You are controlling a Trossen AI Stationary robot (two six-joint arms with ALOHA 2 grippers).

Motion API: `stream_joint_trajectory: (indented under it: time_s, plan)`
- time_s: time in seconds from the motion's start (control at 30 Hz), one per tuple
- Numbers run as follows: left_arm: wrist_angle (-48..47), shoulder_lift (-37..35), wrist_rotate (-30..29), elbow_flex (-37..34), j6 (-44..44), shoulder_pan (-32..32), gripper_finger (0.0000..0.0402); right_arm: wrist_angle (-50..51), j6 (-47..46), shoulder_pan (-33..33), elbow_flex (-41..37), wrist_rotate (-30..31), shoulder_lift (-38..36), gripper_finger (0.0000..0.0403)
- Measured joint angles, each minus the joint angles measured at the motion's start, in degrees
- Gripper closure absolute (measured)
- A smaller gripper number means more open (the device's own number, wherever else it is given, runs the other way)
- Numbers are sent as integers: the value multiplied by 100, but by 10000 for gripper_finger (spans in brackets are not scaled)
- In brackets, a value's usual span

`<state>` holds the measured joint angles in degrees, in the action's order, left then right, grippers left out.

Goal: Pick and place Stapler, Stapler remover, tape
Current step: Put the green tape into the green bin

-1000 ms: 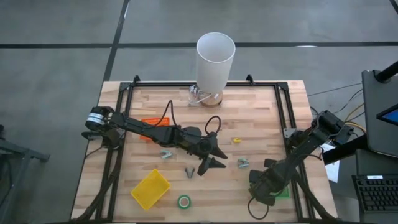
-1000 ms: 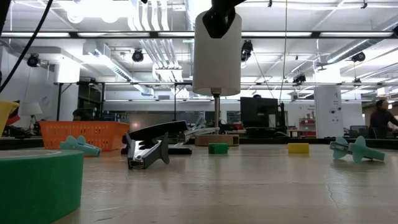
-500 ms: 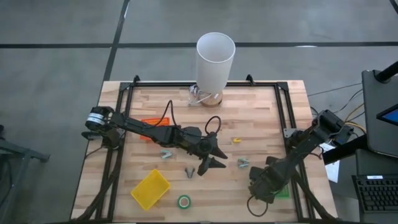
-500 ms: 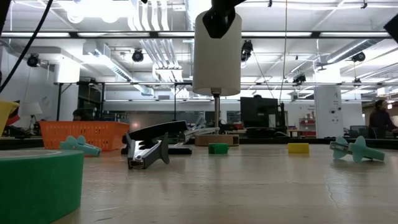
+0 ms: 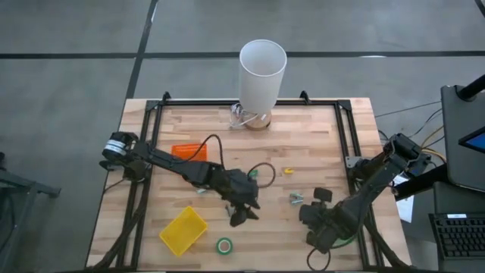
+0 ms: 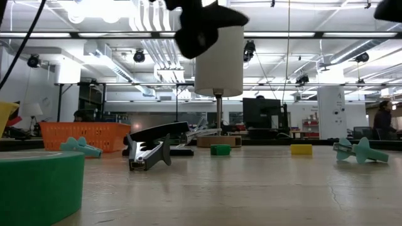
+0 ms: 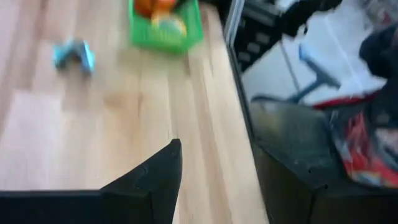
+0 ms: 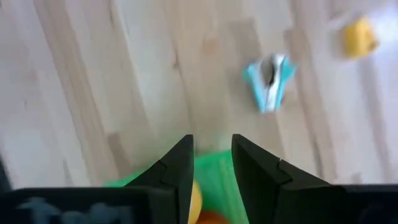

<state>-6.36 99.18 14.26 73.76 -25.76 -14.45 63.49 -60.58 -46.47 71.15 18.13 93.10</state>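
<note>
Wooden surface (image 5: 318, 144): left tool (image 5: 241, 214) half open mid-surface, right tool (image 8: 211, 163) slightly parted over green tray (image 8: 214, 180).

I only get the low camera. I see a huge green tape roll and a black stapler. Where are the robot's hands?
Observer: From above, the left gripper is mid-table, near the green tape.
Operator: And the other one?
Observer: The right gripper is open over a green tray, facing a teal staple remover.
Operator: Anything in that tray?
Observer: Yes, yellow and orange things, too blurred to name.
</note>
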Motion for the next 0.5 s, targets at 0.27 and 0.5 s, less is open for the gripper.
stream_joint_trajectory:
  time_s: [0.27, 0.5]
  plan:
    - [-1299, 0, -25, -3, -25, -706, 200, -116, 114, -93, 11, 462, 0, 314]
    - [-1668, 14, -1231, -212, -189, -1507, 200, -131, 262, -93, -8, 883, 0, 325]
